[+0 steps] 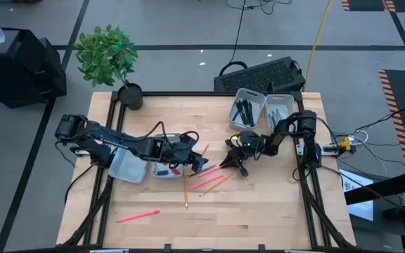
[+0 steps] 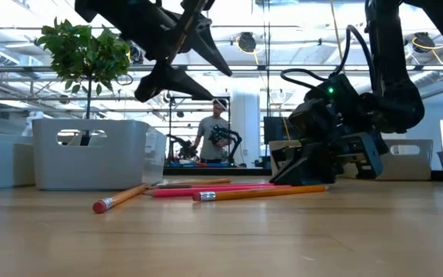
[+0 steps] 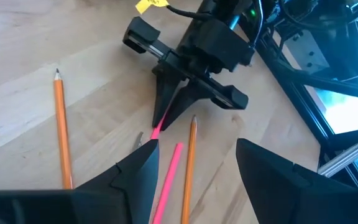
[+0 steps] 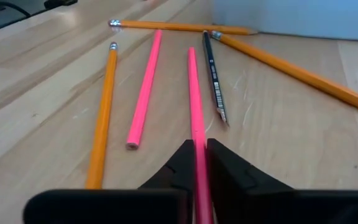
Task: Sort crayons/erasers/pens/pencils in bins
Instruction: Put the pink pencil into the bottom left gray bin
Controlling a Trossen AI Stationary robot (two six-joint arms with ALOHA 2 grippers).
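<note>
Several orange and pink pencils lie loose on the wooden table's middle, with one dark stick among them. My right gripper is down at the table and shut on a pink pencil. My left gripper hangs open above the pencils, high over the table in the low view, touching nothing. Two grey bins stand under the left arm. Two more bins stand at the far right, one holding black pens. My right gripper pinches the pink pencil between its two fingers at the end nearer the table's right edge. The fingers slant down from the right and lie along the pencil. The rest of the pencil runs away from the fingers, flat on the table.
A lone pink pencil lies near the table's front left. A potted plant stands at the far left corner and a dark case beyond the far edge. A person stands in the room behind.
</note>
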